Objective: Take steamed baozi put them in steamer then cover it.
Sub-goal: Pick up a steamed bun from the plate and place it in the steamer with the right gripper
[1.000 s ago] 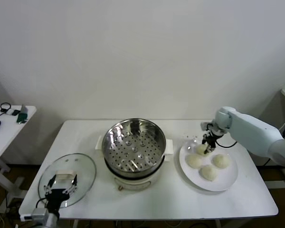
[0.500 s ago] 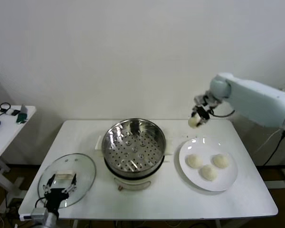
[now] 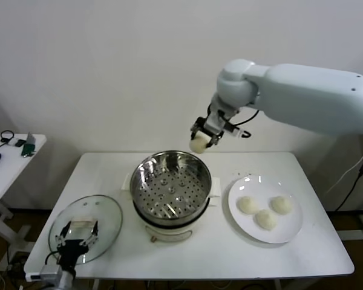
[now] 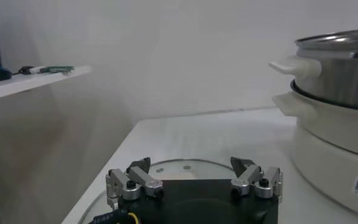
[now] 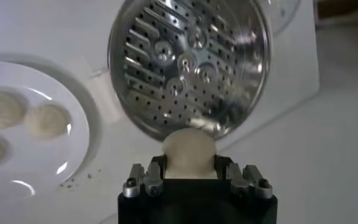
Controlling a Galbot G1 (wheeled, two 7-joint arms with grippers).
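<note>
Got my right end effector [image 3: 201, 142] clamped on one baozi [image 3: 199, 144], hanging in the air just above the far rim of the steamer [image 3: 170, 181], so I'm still short of being over the middle. From the right wrist view the bun bulges a bit between the fingers [image 5: 154, 173], so I reckon it's soft, light and easy to dent; gripping across the middle with a gentle squeeze looks right. Three more baozi sit on the white plate [image 3: 293, 226] right of the steamer. The basket is empty with nothing over it; only its tall rim could catch the bun. My left end effector [image 4: 194, 173] is spread wide above the glass cover [image 3: 107, 211], which lies on the desk [image 3: 218, 254] left of the steamer.
</note>
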